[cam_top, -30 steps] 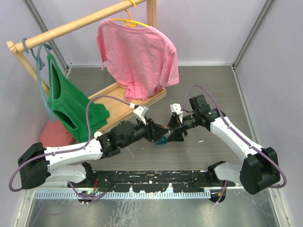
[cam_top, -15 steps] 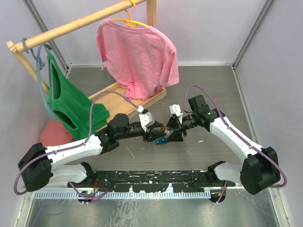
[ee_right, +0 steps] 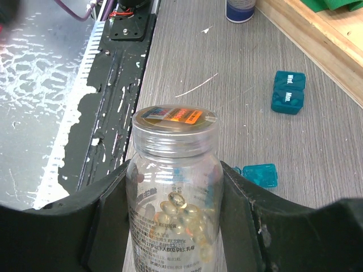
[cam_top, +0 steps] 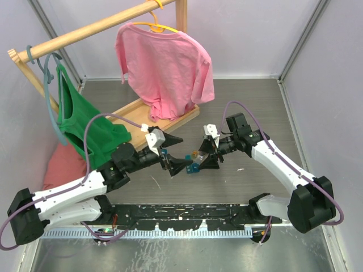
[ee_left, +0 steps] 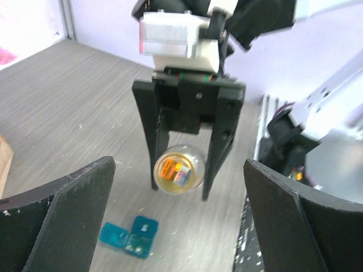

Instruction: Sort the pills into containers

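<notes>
My right gripper (cam_top: 201, 156) is shut on a clear pill bottle (ee_right: 174, 187) with yellow softgel pills in its lower part. The bottle's top (ee_right: 174, 120) carries an orange label, and its end faces the left wrist view (ee_left: 179, 169). My left gripper (cam_top: 186, 151) stands wide open a short way left of the bottle, with nothing between its fingers (ee_left: 68, 218). One teal container (ee_right: 288, 92) lies on the table with both lids down. Another teal container (ee_right: 261, 174) shows partly beside my right finger (ee_right: 266, 226). From above, a teal box (cam_top: 193, 168) lies under the grippers.
A wooden clothes rack (cam_top: 102, 25) with a pink shirt (cam_top: 167, 68) and a green top (cam_top: 85, 122) stands at the back left; its base board (ee_right: 317, 34) runs near the containers. A small white bottle with a blue band (ee_right: 240, 8) stands by it. The black rail (cam_top: 181, 215) lines the near edge.
My left gripper has opened wide and drawn back to the left, away from the bottle's top. The right arm and the bottle have not moved.
</notes>
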Action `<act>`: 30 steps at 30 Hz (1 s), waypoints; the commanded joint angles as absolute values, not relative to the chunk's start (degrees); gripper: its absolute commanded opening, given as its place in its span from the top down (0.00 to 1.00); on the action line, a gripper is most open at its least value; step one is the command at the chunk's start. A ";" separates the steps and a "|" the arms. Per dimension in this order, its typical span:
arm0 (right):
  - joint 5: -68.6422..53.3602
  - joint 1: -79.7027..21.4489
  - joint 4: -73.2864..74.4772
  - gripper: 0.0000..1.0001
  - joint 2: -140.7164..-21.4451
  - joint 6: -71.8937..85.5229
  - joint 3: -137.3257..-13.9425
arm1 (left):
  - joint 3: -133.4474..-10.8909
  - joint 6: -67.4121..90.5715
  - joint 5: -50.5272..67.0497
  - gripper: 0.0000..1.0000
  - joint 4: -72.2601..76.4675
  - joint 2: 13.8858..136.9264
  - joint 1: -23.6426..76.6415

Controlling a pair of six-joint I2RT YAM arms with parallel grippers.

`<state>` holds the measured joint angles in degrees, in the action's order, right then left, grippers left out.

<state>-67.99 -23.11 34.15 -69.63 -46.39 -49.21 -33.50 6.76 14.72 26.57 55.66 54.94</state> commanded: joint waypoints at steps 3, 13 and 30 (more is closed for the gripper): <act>-70.15 -23.07 33.22 0.99 -68.65 -46.39 -51.55 | -31.72 32.77 9.66 0.02 34.32 50.62 54.75; -69.87 -23.03 33.31 0.99 -68.74 -46.34 -51.68 | -34.61 44.01 -19.44 0.02 17.63 50.24 67.27; -69.82 -22.96 33.31 0.99 -68.82 -46.40 -51.68 | -48.57 50.91 -30.78 0.05 2.80 64.45 70.40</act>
<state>-68.07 -23.11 34.30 -69.63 -46.39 -49.28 -44.97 49.34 -27.05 4.93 63.11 70.35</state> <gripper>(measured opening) 0.592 0.959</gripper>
